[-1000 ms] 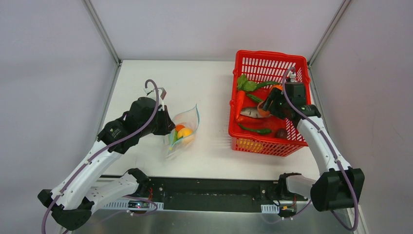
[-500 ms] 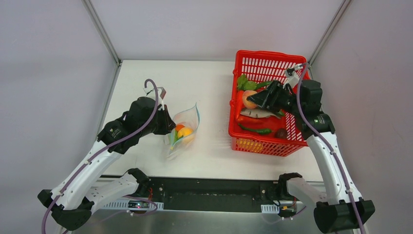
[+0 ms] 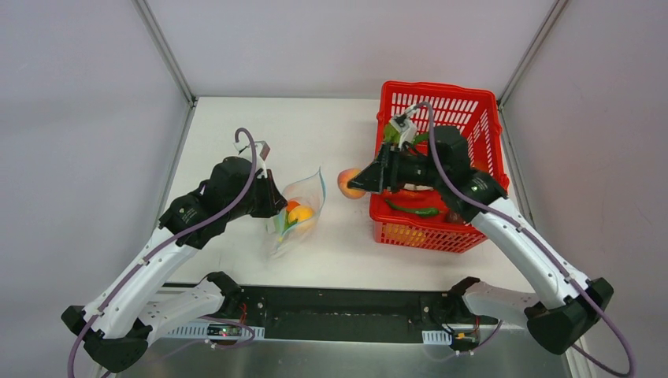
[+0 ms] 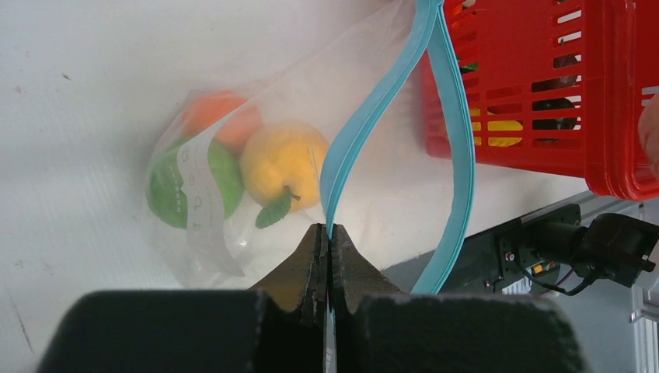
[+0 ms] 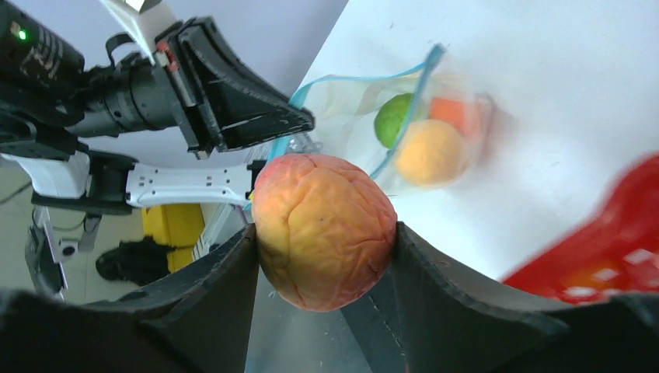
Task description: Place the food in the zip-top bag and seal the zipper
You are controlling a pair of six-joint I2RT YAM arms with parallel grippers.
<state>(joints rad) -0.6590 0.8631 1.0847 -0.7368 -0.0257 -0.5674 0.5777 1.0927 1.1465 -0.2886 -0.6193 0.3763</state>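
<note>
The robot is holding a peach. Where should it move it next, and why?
Probably carry the peach left to the open mouth of the zip-top bag. The right gripper grips it beside the red basket, and the left gripper pinches the zipper, holding the mouth open.

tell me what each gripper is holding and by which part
The left gripper pinches the zip-top bag by its zipper strip; the right gripper clamps the peach across its middle.

Left gripper jaws pinched together; right gripper jaws clamped, half-spread.
</note>
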